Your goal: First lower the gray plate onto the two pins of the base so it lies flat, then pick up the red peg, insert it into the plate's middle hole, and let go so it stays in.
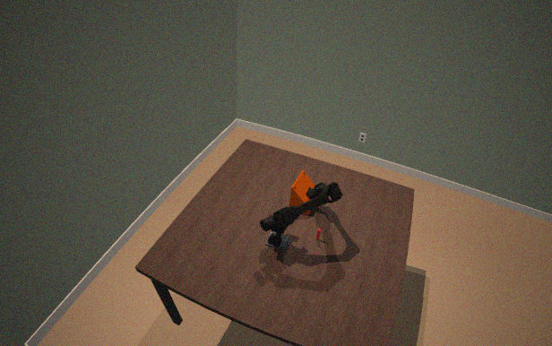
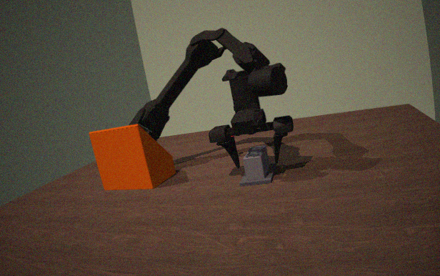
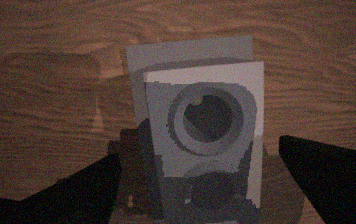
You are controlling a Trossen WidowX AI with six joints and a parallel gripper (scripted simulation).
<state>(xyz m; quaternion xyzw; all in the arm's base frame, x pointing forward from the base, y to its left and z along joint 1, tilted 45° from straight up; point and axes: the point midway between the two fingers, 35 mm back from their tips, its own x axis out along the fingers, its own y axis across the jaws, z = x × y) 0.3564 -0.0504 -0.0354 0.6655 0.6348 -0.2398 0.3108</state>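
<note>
The gray plate [image 2: 255, 167] [image 3: 171, 162] is a thick block that sits down on the base [image 2: 255, 181] [image 3: 190, 54], with no gap showing between them in the exterior view. It looks about level; the pins are not clearly visible. The wrist view shows a large round hole in its top and part of another opening below it. My gripper [image 2: 257, 165] [image 3: 200, 153] is open, with one finger on each side of the plate and clear of it. The red peg [image 1: 319, 234] stands upright on the table, away from the gripper; the exterior view shows only a sliver of red behind the gripper.
An orange wedge-shaped block [image 1: 301, 184] [image 2: 121, 159] stands on the wooden table [image 1: 202, 233] [image 2: 214, 229], beside the arm in the top view and left of the base in the exterior view. The arm reaches over the table and casts dark shadows around the base and peg.
</note>
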